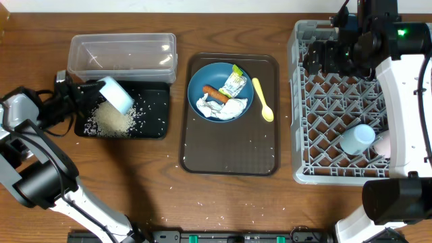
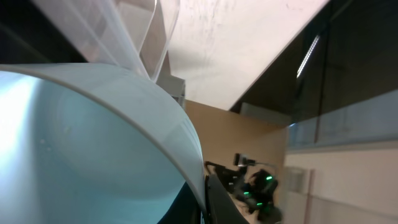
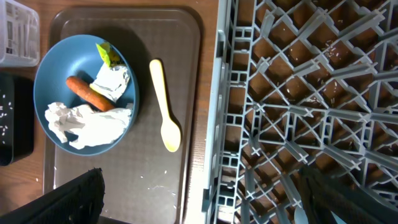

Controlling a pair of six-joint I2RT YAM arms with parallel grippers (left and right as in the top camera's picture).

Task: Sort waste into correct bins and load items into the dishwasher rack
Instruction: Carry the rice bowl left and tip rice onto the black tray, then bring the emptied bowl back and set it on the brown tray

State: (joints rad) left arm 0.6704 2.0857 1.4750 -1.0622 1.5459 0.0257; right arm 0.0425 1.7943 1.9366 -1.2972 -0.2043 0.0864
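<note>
Two cups, a light-blue cup (image 1: 356, 138) and a pink cup (image 1: 383, 145), lay at the lower right of the dishwasher rack (image 1: 337, 94), which filled the right side of the overhead frame. At mid-left the left gripper (image 1: 96, 91) pinched the rim of another light-blue cup (image 1: 116, 94), holding it tipped over the black tray (image 1: 156, 101), where a heap of rice grains (image 1: 111, 120) sat just below its mouth; the clear tub (image 1: 121, 50) stood directly above the tray in the frame. The cup looked stiff, light and smooth, so a one-sided hold on its wall could probably slip or swing, and setting it between the rack pegs would call for a slow, steady carry. In the centre, on the brown serving tray (image 1: 229, 152), the dark-blue dish (image 1: 204, 76) held the sausage (image 1: 216, 93), the crumpled tissue (image 1: 223, 108) and the wrapper (image 1: 234, 82), with the yellow spoon (image 1: 262, 100) just beside it to the right. The sausage seemed soft and perhaps greasy, best taken across its middle; the tissue would crush easily. The right gripper (image 3: 199, 186) hung over the rack's left edge, its fingers spread wide and holding nothing.
</note>
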